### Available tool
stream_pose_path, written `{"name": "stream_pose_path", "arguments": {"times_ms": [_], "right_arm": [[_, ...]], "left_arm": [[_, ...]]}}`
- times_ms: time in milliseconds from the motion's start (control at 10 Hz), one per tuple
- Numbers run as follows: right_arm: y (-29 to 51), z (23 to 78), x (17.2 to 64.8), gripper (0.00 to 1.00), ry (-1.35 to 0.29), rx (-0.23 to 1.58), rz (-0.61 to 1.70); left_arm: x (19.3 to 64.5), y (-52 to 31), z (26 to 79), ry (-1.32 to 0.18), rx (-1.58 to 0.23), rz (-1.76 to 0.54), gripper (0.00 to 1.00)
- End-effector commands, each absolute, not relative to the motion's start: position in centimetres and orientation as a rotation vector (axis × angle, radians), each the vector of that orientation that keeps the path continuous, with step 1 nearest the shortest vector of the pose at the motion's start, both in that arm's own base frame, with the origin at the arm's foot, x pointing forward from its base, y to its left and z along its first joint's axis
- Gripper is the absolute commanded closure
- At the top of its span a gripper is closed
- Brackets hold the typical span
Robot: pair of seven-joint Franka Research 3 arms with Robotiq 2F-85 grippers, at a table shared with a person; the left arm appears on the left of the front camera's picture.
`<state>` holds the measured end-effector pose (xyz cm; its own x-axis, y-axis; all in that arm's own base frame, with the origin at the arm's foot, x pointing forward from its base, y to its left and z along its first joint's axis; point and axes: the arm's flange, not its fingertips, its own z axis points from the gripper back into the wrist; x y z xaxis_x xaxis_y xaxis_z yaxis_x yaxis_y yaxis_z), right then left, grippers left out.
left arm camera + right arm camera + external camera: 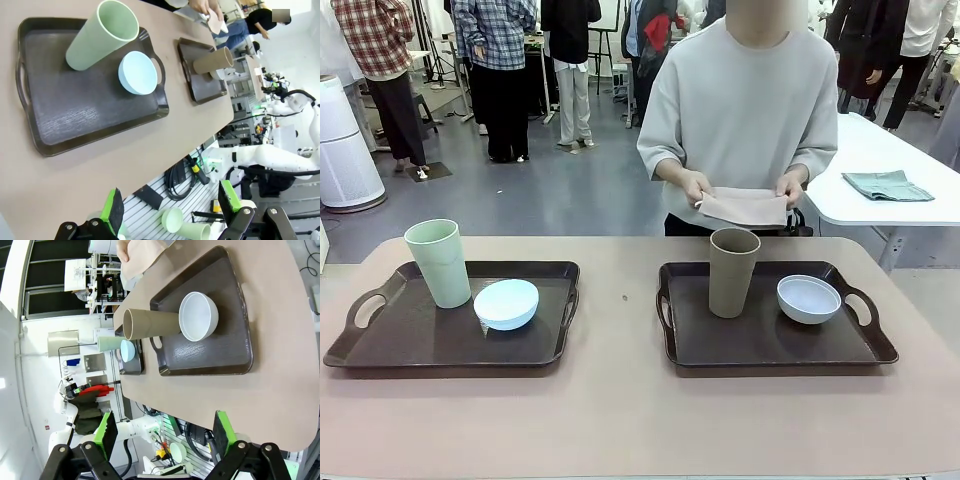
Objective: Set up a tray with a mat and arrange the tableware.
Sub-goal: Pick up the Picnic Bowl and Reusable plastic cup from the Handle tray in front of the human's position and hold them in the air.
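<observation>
mat (744,207) first, i judge: the folded pinkish cloth is off the table (620,420), held at two o'clock of the front view between the person's right hand (696,187) and the person's left hand (790,186). both dark trays are already occupied. on the left tray (420,345) the pale green tumbler (439,262) stands upright at ten o'clock, and the light blue bowl (506,303) sits just beside it at four o'clock. on the right tray (760,345) the brown tumbler (733,271) stands at eleven o'clock, with the whitish bowl (809,298) apart from it at three o'clock.

to do this well, a tray likely has to be cleared before the mat goes in. each tumbler wants a grip across its body, lifted straight up so it stays upright and does not knock its bowl. the mat should then lie flat and square inside the rim, with no fold riding up the wall, before the pieces go back on top.

the left gripper (171,205) hangs back past the table's near edge, jaws spread wide and holding nothing, with its tray up at eleven o'clock in its wrist view. the right gripper (163,429) is likewise drawn back, wide apart and empty, with its tray at one o'clock in its own view.
</observation>
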<state>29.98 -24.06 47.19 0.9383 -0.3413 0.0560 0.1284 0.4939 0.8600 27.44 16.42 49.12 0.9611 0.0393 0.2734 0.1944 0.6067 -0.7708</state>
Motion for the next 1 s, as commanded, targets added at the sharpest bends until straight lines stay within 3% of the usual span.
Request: {"name": "stream_pose_path", "arguments": {"times_ms": [0, 900], "right_arm": [[-24.10, 47.14, 29.97, 0.00, -0.234, 1.027, -0.284], [-24.10, 47.14, 29.97, 0.00, -0.234, 1.027, -0.284]], "left_arm": [[27.38, 16.49, 49.04, -0.286, -0.935, -0.098, 0.00], [27.38, 16.49, 49.04, -0.286, -0.935, -0.098, 0.00]]}}
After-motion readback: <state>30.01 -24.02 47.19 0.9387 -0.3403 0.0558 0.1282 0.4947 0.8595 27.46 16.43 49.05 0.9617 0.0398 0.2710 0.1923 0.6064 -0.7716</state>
